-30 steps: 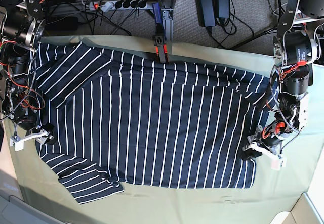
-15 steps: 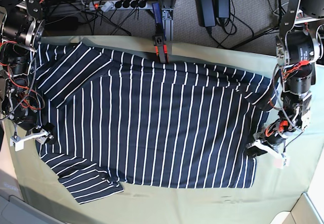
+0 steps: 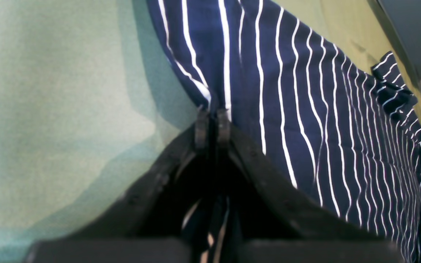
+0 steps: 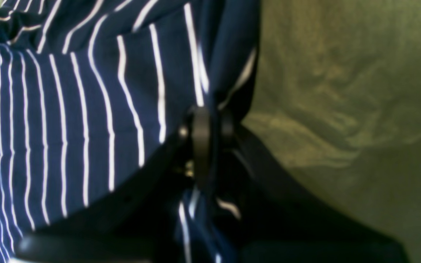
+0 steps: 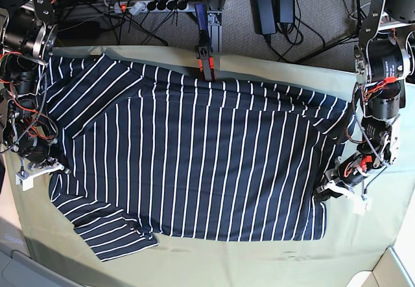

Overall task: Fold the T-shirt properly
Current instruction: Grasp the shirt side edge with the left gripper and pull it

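Note:
The navy T-shirt with thin white stripes lies spread flat on the olive-green cloth. One sleeve is bunched at the near left corner. My left gripper is shut on the T-shirt's right edge; in the left wrist view its fingertips pinch the striped fabric. My right gripper is shut on the T-shirt's left edge; in the right wrist view its fingertips clamp a fold of the striped fabric.
An orange and black clamp stands at the table's far edge, touching the T-shirt's top. Cables and a power strip lie on the floor behind. A grey box corner sits near right.
My right gripper has closed on the T-shirt's left edge. My left gripper has moved a little up at the right edge.

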`<state>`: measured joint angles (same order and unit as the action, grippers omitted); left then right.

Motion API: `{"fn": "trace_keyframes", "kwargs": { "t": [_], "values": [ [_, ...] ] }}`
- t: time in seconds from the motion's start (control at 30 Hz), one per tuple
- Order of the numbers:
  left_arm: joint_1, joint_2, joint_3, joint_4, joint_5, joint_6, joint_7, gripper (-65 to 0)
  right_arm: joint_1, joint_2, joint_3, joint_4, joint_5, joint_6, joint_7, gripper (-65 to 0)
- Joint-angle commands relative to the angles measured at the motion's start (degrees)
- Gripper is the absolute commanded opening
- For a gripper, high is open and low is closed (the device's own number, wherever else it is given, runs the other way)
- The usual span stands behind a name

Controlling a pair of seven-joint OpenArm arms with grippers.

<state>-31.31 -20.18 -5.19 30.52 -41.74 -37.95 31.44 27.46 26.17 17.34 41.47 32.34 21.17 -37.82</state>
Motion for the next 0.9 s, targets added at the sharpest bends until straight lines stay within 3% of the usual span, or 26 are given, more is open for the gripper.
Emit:
{"fn": "trace_keyframes", "kwargs": {
  "t": [0.0, 0.13, 0.27, 0.53, 0.87],
  "values": [
    [-1.9, -0.9, -0.1, 0.9, -0.9, -2.0, -1.2, -65.0, 1.3, 0.9, 0.1, 0.7, 0.2, 3.7, -0.1, -65.0],
    [-2.0, -1.5, -0.1, 1.0, -1.9, -2.0, -0.8, -65.0, 1.3, 1.0, 0.1, 0.7, 0.2, 3.7, -0.2, -65.0],
    [-1.9, -2.7, -0.1, 1.7, -7.7, -2.0, 5.3, -65.0, 1.2, 1.6, 0.1, 0.8, 0.4, 3.7, -1.8, -65.0],
    [0.8, -4.8, 0.4, 11.1, -16.8, -2.0, 17.9, -65.0, 1.2, 5.3, 0.1, 1.2, 10.2, 6.8, -9.2, -65.0],
    [11.0, -8.6, 0.5, 24.0, -18.9, -2.0, 18.7, -65.0, -0.3, 9.0, 0.1, 1.3, 16.7, 8.9, -14.8, -65.0]
  ]
}}
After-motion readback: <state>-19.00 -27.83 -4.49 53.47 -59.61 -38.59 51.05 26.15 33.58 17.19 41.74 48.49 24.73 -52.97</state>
